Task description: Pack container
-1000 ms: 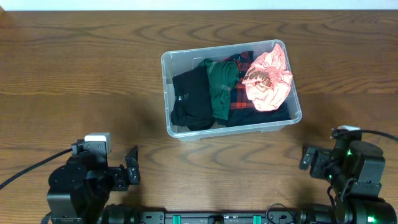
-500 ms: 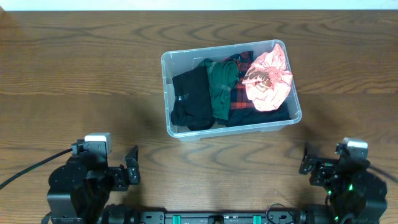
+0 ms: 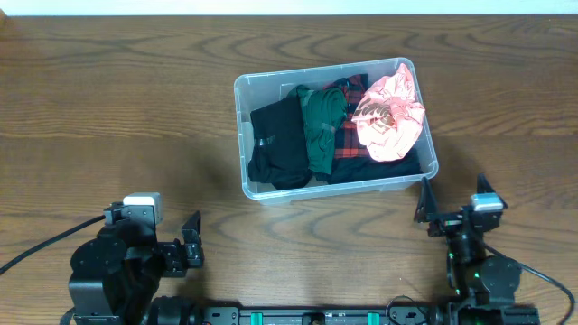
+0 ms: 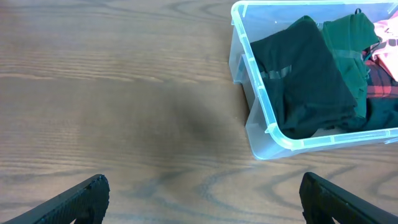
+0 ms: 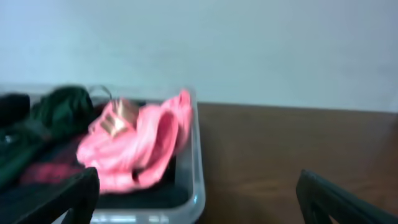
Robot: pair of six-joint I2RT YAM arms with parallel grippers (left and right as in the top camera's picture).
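The clear plastic container stands on the wooden table, right of centre. It holds a black garment, a green garment, red plaid cloth and a pink garment at its right end. The container also shows in the left wrist view and the right wrist view. My left gripper is open and empty near the front edge, left of the container. My right gripper is open and empty just in front of the container's right corner.
Bare wooden table surrounds the container. The arm bases sit at the front edge, left and right. A pale wall stands behind the table in the right wrist view.
The right arm has moved in toward the container and turned; its gripper now points at the container's right front corner. The left arm and the container have not moved.
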